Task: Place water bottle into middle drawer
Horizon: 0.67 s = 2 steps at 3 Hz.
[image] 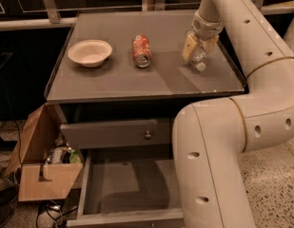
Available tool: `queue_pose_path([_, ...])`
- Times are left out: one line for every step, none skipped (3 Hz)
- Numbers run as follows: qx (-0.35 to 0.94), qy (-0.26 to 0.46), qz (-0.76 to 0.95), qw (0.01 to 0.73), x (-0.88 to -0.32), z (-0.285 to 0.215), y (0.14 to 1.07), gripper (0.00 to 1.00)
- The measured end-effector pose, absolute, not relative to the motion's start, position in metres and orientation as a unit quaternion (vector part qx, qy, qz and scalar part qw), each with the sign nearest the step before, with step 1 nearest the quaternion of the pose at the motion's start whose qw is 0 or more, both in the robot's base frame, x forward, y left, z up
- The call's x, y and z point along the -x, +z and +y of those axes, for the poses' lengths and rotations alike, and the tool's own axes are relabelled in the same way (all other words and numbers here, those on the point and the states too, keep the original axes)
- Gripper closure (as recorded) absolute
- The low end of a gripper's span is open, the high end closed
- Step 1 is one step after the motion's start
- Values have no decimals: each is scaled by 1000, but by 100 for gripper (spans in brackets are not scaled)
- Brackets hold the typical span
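Observation:
The water bottle (pixel 199 59) is a small clear bottle with a white cap that points toward the camera. It sits at the right rear of the grey tabletop (pixel 118 80). My gripper (pixel 200 46) comes down from above with its yellowish fingers (pixel 189 46) closing on either side of the bottle's body. The middle drawer (pixel 119 186) is pulled open low at the front, and its flat grey floor is bare. My own arm hides the drawer's right part.
An orange-red soda can (pixel 142 51) lies mid-table and a white bowl (pixel 90 52) stands at the left. A closed drawer front with a round knob (pixel 147 135) sits above the open drawer. An open cardboard box (pixel 42 167) stands on the floor at the left.

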State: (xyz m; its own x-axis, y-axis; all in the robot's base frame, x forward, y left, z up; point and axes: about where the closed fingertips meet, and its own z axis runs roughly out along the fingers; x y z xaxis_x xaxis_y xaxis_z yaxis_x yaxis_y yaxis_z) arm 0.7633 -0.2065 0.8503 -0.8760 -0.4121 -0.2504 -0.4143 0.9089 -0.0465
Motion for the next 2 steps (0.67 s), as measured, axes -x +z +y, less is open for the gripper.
queue_pose_path([213,4,968,129,-763,-206,850,89])
queue_pose_path([230,7,960,157,-771,-207,861,100])
